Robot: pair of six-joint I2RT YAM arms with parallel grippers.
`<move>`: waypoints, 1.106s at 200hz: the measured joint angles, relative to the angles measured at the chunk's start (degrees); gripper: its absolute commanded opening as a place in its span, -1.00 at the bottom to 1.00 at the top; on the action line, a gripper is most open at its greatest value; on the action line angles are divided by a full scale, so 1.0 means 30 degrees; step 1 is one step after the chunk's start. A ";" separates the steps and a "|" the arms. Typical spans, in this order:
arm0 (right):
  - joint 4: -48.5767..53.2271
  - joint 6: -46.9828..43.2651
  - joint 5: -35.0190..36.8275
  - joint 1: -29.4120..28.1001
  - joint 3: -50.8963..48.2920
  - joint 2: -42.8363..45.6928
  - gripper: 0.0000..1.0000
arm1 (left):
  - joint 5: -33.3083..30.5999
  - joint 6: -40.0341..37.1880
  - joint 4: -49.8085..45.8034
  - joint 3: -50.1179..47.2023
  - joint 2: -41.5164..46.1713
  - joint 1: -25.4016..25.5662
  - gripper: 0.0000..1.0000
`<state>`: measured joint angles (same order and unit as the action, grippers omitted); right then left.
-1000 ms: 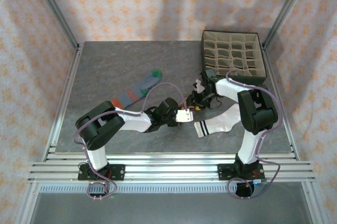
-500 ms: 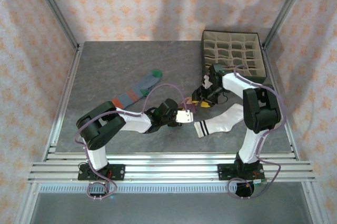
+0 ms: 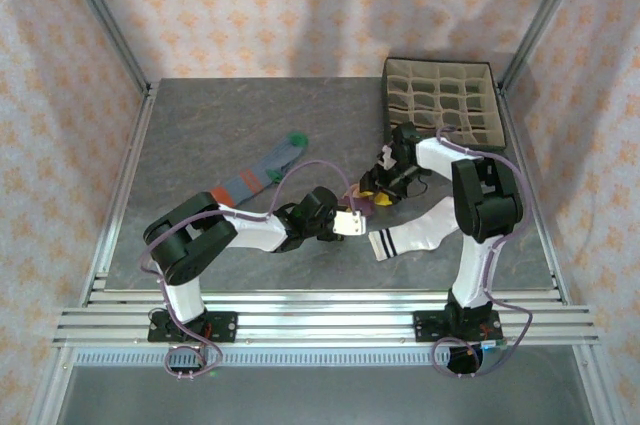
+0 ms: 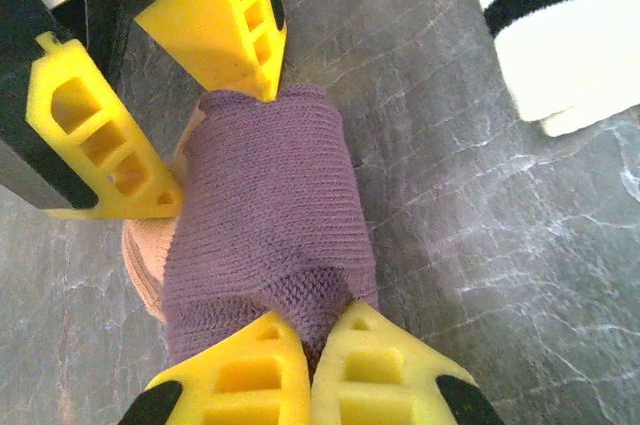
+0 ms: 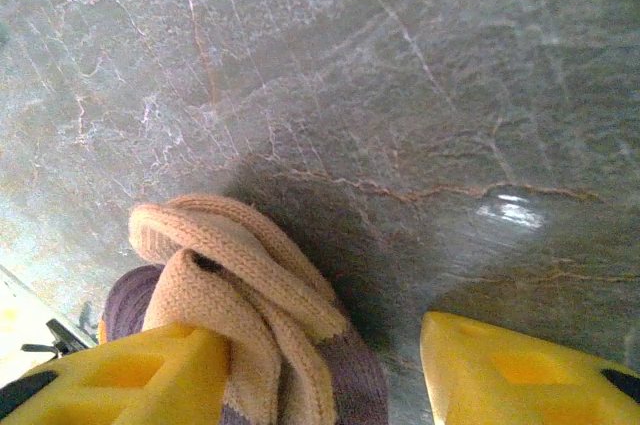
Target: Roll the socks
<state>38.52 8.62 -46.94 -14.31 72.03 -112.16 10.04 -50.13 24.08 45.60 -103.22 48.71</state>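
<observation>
The dark purple sock (image 4: 265, 215) lies rolled into a bundle mid-table, its peach toe (image 5: 230, 275) folded on one side. My left gripper (image 4: 310, 350) is shut on the near edge of the bundle. My right gripper (image 5: 320, 375) is open and straddles the peach end; one finger (image 5: 120, 375) touches the fabric, the other (image 5: 510, 375) stands apart from it. From above, both grippers meet at the bundle (image 3: 364, 202). The white sock with black cuff stripes (image 3: 415, 233) lies flat to its right. The grey-blue sock (image 3: 255, 177) with its green toe lies flat at the left.
A dark box of beige grid compartments (image 3: 445, 105) stands at the back right, just behind the right arm. Metal frame posts and patterned walls close in the grey marbled table (image 3: 220, 125).
The right wrist has shifted slightly back and to the right, and its jaws have widened a little around the bundle. The left gripper stays pinched on the purple sock.
</observation>
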 measured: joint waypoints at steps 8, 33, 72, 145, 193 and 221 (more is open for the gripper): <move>-0.0007 0.0044 -0.0036 0.0000 0.0000 0.0000 -0.03 | 0.0058 -0.0066 -0.0124 0.0007 0.0036 0.0000 -1.00; 0.0168 0.0102 -0.0517 -0.0007 0.0401 -0.0488 0.01 | 0.0393 -0.0306 -0.0925 0.0299 0.0153 -0.0022 -1.00; 0.0160 0.0219 -0.1341 -0.0124 0.0809 -0.0743 0.19 | 0.0860 -0.0474 -0.2499 0.0925 0.0284 -0.0058 -1.00; -0.0539 0.0109 -0.2266 -0.0721 0.1078 -0.1166 0.24 | 0.3861 0.0342 -0.8364 0.4233 -0.0029 -0.1406 -1.00; -0.0168 0.0117 0.0510 -0.0838 0.1209 0.0117 0.24 | 0.6186 0.0998 -1.1693 0.6382 -0.0998 -0.2295 -1.00; 0.0000 0.0204 0.2331 -0.0627 0.1115 0.1843 0.18 | 0.6900 0.1195 -1.2101 0.6397 -0.1005 -0.2412 -1.00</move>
<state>38.52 9.23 -39.94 -16.19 75.37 -106.63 30.74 -46.54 -12.23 64.79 -106.24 41.47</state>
